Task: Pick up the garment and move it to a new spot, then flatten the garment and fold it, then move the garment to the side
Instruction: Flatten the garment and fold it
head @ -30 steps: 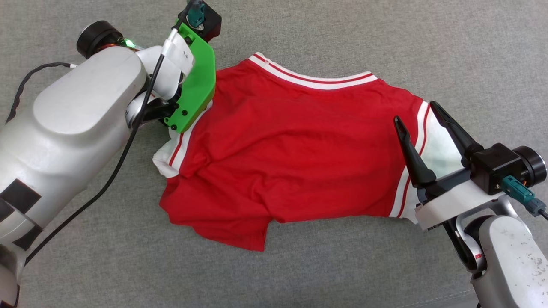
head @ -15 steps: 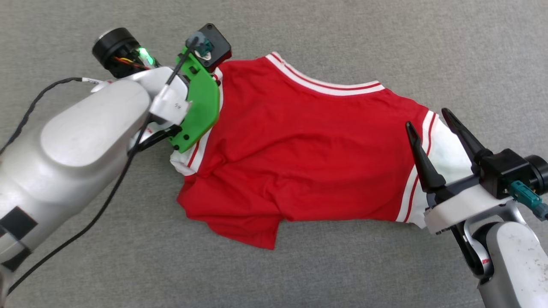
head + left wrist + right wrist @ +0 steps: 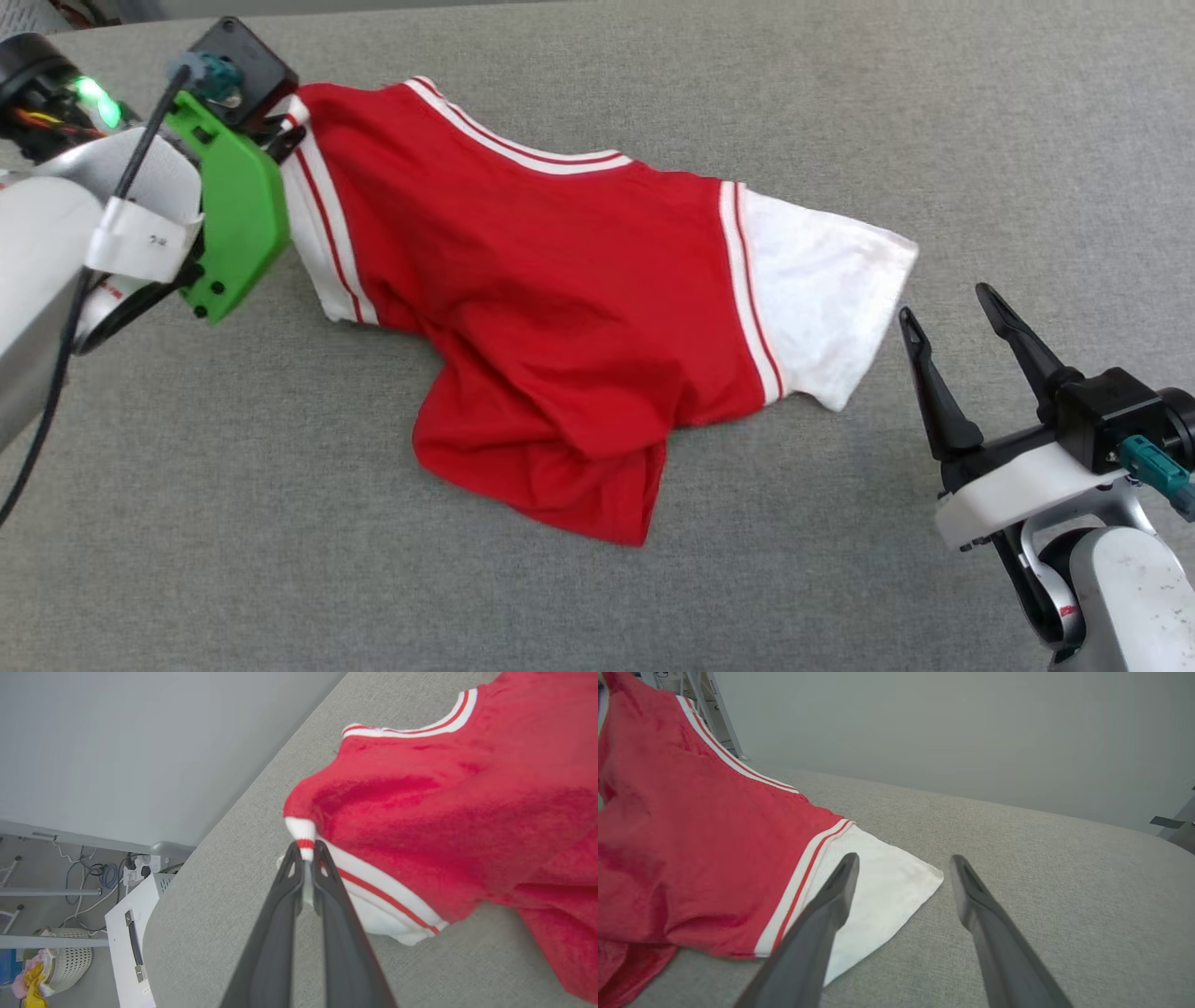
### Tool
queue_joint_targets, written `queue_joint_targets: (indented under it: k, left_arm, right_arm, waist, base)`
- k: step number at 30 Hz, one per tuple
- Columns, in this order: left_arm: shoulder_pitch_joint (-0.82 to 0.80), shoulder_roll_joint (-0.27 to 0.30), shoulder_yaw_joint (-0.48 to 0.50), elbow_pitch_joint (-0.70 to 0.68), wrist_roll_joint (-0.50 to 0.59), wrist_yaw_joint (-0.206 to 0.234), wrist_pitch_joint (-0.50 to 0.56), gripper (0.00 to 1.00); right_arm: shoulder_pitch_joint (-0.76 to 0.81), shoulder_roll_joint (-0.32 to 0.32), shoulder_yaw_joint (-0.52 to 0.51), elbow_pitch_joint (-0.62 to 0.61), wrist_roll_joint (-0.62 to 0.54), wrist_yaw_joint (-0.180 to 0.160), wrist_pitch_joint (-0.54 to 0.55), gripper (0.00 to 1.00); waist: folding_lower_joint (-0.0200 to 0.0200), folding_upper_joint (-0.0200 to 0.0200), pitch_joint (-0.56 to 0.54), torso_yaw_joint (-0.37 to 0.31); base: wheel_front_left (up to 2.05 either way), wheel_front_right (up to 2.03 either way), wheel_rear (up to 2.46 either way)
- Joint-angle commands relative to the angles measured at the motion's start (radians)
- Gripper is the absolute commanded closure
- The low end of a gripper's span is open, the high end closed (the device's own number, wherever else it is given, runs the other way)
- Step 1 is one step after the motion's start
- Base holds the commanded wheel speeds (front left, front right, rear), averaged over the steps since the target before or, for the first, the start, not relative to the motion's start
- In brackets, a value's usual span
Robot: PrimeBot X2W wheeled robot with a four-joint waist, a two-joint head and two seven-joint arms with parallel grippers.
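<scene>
My left gripper [image 3: 306,855] has its fingers shut on the striped seam of the garment [image 3: 560,280], draped from upper left to centre of the worktop [image 3: 840,560]; my right gripper [image 3: 945,306] is wide open, empty. Risk: the thin pinch could slip as the bunched hem drags. The basket [image 3: 70,961], lower left, holds yellow and pink cloth.

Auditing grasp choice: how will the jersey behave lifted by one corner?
Likely floppy: the garment sags and bunches beyond the left hand pinching its trim. Probably light: a small pinch alone holds that corner. May drag and crumple on the grey surface.
</scene>
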Motion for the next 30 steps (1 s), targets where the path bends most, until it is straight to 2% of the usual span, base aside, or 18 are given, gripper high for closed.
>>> queue_joint_targets:
  k: [1, 4, 7, 12, 16, 17, 18, 24, 28, 29, 30]
  left_arm:
    - [0.006, 0.02, 0.004, -0.014, 0.014, 0.016, 0.008, 1.0]
    - [0.001, 0.044, 0.016, -0.044, 0.012, 0.035, 0.008, 1.0]
    - [-0.002, 0.027, 0.02, -0.053, 0.005, 0.042, 0.006, 1.0]
    - [-0.01, -0.056, 0.019, 0.02, -0.001, 0.033, -0.015, 1.0]
    - [-0.017, -0.14, 0.012, 0.139, 0.005, 0.008, -0.042, 1.0]
    - [-0.016, -0.196, 0.005, 0.246, 0.01, -0.015, -0.07, 1.0]
    - [-0.014, -0.213, 0.003, 0.284, 0.01, -0.022, -0.082, 1.0]
    - [0.03, -0.293, -0.013, 0.455, -0.006, -0.04, -0.102, 1.0]
    - [0.057, -0.307, -0.019, 0.468, -0.03, -0.04, -0.106, 1.0]
    - [0.057, -0.304, -0.019, 0.468, -0.028, -0.04, -0.114, 0.97]
    - [0.052, -0.299, -0.02, 0.468, -0.015, -0.04, -0.139, 0.45]
  right_arm:
    - [0.015, 0.004, -0.003, -0.005, -0.002, -0.001, -0.002, 0.0]
    - [0.015, 0.011, 0.001, -0.01, -0.001, -0.001, -0.006, 0.0]
    - [0.004, 0.017, 0.013, -0.011, -0.001, -0.001, -0.01, 0.0]
    - [-0.031, 0.02, 0.026, -0.005, 0.0, -0.001, -0.021, 0.0]
    - [-0.061, 0.025, 0.034, 0.004, 0.0, -0.001, -0.035, 0.0]
    - [-0.079, 0.031, 0.038, 0.013, -0.001, -0.001, -0.046, 0.0]
    - [-0.084, 0.033, 0.039, 0.016, -0.001, -0.001, -0.05, 0.0]
    - [-0.094, 0.04, 0.037, 0.027, -0.002, -0.001, -0.066, 0.0]
    - [-0.09, 0.041, 0.029, 0.028, -0.005, -0.001, -0.068, 0.0]
    - [-0.088, 0.041, 0.026, 0.027, -0.006, -0.001, -0.068, 0.0]
    - [-0.085, 0.041, 0.023, 0.026, -0.007, -0.001, -0.067, 0.0]
  waist:
    - [0.0, 0.0, -0.007, 0.006]
    - [0.0, 0.0, 0.003, -0.004]
    - [0.0, 0.0, 0.024, -0.022]
    - [0.0, 0.0, 0.068, -0.062]
    - [0.0, 0.0, 0.105, -0.097]
    - [0.0, 0.0, 0.126, -0.122]
    - [0.0, 0.0, 0.133, -0.131]
    - [0.0, 0.0, 0.148, -0.152]
    - [0.0, 0.0, 0.14, -0.147]
    - [0.0, 0.0, 0.137, -0.143]
    - [0.0, 0.0, 0.132, -0.139]
  base:
    - [0.0, 0.0, 0.0]
    - [0.0, 0.0, 0.0]
    - [0.0, 0.0, 0.0]
    - [0.0, 0.0, 0.0]
    - [0.0, 0.0, 0.0]
    - [0.0, 0.0, 0.0]
    - [0.0, 0.0, 0.0]
    - [0.0, 0.0, 0.0]
    - [0.0, 0.0, 0.0]
    - [0.0, 0.0, 0.0]
    - [0.0, 0.0, 0.0]
